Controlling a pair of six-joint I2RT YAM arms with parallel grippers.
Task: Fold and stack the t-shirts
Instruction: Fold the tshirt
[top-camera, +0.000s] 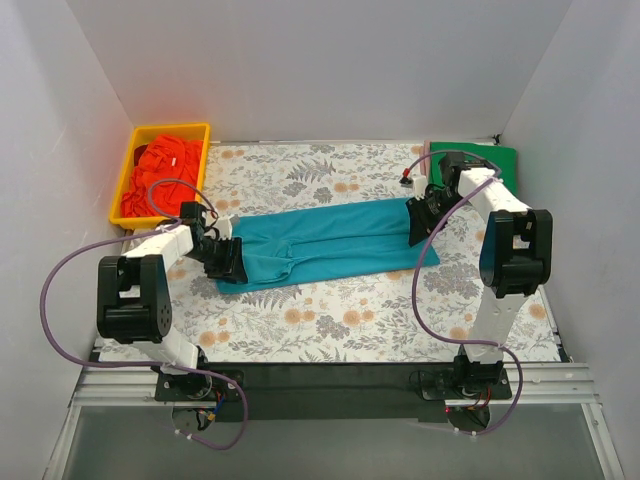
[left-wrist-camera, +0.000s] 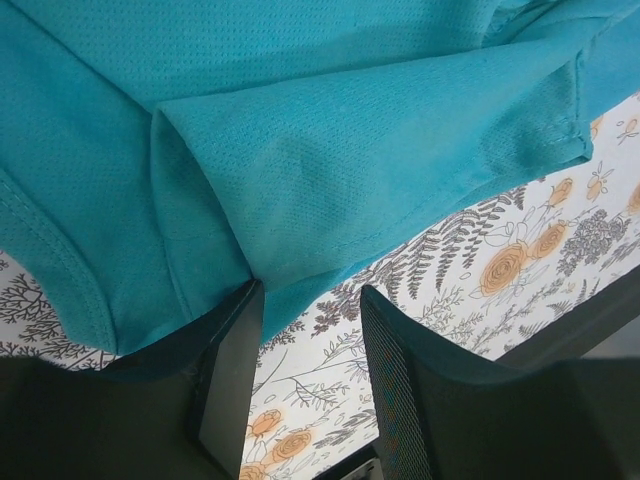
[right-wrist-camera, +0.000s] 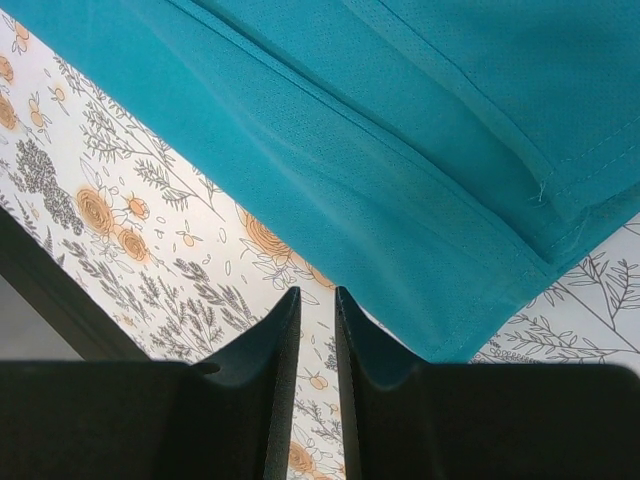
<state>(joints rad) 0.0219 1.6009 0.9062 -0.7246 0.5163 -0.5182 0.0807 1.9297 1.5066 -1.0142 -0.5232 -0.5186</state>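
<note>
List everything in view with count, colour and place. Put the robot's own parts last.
teal-blue t-shirt: one, teal-blue, laid lengthwise across the middle of the floral sheet
green t-shirt: one, bright green, flat at the far right corner
orange-red t-shirts: a heap, number unclear, orange-red, inside the yellow bin
yellow bin: one, yellow, far left corner
floral sheet: one, grey with orange flowers, covering the table
walls: white, on three sides
cables: two, purple, one looping along each arm
left arm, right arm: white and black, bases at the near edge
left pincer: black, open, at the teal shirt's left end
right pincer: black, shut, at its right end
</note>
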